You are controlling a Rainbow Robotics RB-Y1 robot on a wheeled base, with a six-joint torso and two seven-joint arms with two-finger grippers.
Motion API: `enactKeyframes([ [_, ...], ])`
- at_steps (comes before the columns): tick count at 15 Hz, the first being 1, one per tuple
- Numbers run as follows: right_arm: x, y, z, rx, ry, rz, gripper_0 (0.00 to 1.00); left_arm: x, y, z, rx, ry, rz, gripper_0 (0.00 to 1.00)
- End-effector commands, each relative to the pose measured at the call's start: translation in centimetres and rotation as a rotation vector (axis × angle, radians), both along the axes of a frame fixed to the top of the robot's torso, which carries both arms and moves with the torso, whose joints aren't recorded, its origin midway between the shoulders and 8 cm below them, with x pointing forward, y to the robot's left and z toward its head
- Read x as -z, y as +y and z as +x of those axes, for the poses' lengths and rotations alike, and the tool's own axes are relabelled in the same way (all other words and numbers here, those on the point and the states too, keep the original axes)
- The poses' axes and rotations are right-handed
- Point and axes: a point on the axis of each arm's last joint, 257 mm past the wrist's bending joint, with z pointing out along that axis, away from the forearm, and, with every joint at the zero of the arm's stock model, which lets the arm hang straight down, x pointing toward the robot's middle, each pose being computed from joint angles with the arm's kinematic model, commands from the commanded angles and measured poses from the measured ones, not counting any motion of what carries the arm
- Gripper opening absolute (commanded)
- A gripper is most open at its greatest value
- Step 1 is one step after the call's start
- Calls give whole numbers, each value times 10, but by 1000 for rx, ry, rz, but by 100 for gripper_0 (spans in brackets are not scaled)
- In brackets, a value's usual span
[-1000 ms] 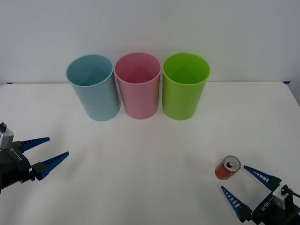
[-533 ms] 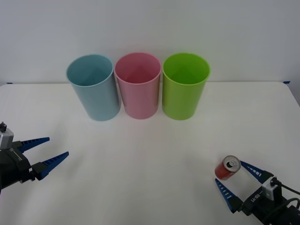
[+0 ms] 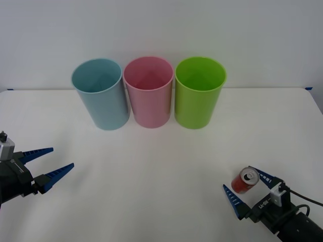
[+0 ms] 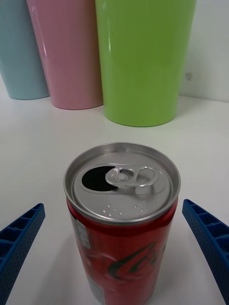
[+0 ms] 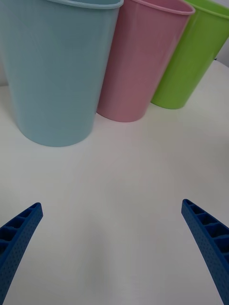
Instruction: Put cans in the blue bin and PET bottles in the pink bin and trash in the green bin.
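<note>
Here, small red drink can with silver top and pull tab (image 3: 246,180) upright on the white table (image 3: 151,166), near the front right corner, long axis vertical. Straddled by the right gripper (image 3: 245,186): one blue ribbed finger on each side of the can body, both spread wide with clear gaps, not touching. Seen from the right wrist, can (image 4: 122,219) dead centre between the fingers (image 4: 19,238), drink opening already punched. By judgement, a straight closing of the jaws enough to catch it.

Far off on the other side of the table, left gripper (image 3: 46,164) parked high near the left edge, fingers apart, holding nothing; plainly the farther arm from the can.

Well beyond the can, at the back of the table, three tall tapered plastic cylinders in a row, touching or nearly so: light blue bin (image 3: 100,93) farthest to the left, pink bin (image 3: 148,91) in the middle, lime-green bin (image 3: 199,92) nearest the can's side. So, a long diagonal carry to the blue one.

Hidden: can's base cut off in the wrist view, though its foot is in plain view from the front; bin floors hard to judge; no bottle or trash anywhere to point at.
</note>
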Motion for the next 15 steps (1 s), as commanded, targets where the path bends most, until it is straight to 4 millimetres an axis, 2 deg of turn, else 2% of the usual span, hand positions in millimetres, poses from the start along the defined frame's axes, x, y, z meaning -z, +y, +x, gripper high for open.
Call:
enactKeyframes([
  [1, 1, 5, 3, -1, -1, -2, 100, 0, 0, 0, 0, 0, 0, 100],
  [5, -2, 8, 4, -4, -17, -9, 100, 0, 0, 0, 0, 0, 0, 100],
  [6, -2, 7, 5, 1, -17, -11, 27, 0, 0, 0, 0, 0, 0, 100],
  [7, -1, 6, 5, 4, -17, -15, 2, 0, 0, 0, 0, 0, 0, 100],
  [15, -3, 7, 5, 7, -39, -30, 0, 0, 0, 0, 0, 0, 0, 100],
])
